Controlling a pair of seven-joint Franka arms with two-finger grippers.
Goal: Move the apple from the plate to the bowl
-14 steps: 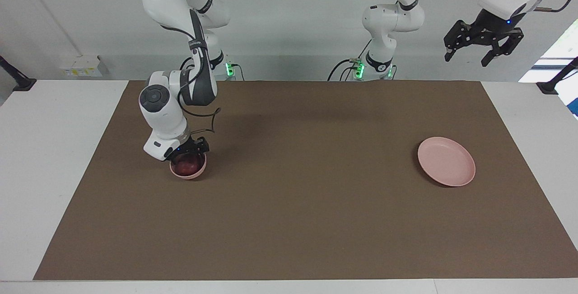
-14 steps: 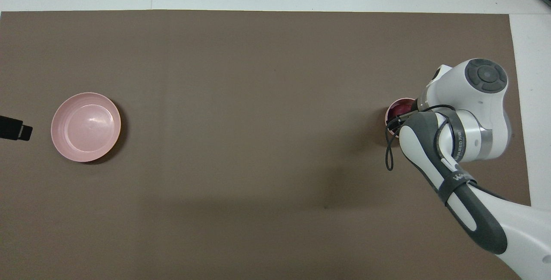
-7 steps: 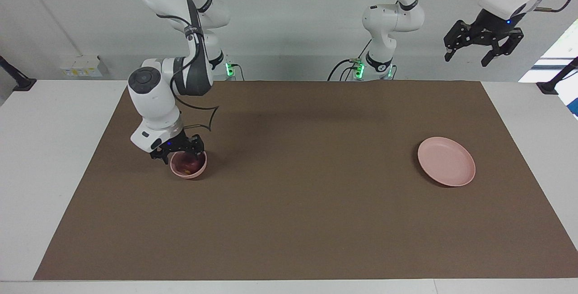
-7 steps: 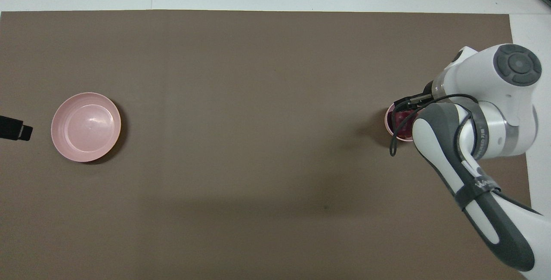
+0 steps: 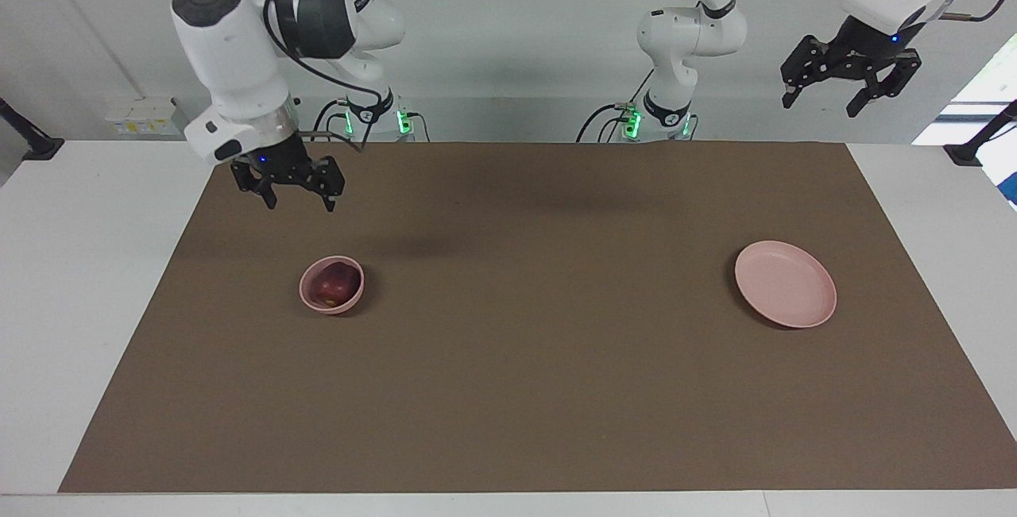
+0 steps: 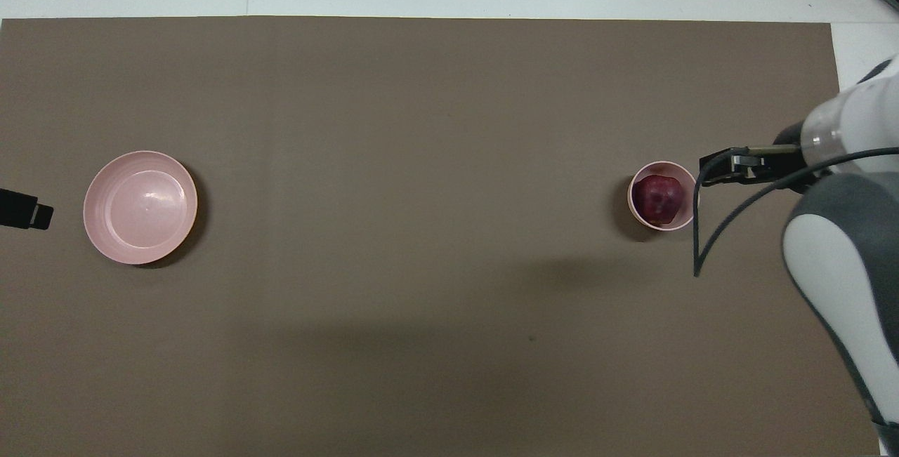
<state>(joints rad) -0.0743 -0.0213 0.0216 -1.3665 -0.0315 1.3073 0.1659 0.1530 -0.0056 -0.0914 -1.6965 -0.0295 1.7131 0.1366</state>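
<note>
The small dark red round apple (image 5: 334, 284) (image 6: 659, 196) lies inside the small deep pale pink bowl (image 5: 331, 300) (image 6: 637, 213), toward the right arm's end of the brown-covered surface (image 5: 540, 390). The flat round pale pink plate (image 5: 785, 283) (image 6: 140, 206) sits well apart, bare. The right tool (image 5: 289, 192) hangs raised over the surface, fingers spread, holding nothing. The left tool (image 5: 852, 84) waits high, fingers wide.

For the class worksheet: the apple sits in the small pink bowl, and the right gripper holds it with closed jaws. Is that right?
Not quite. The apple does sit in the bowl, but the right gripper hangs above it with open jaws, holding nothing, as the facing view shows.
</note>
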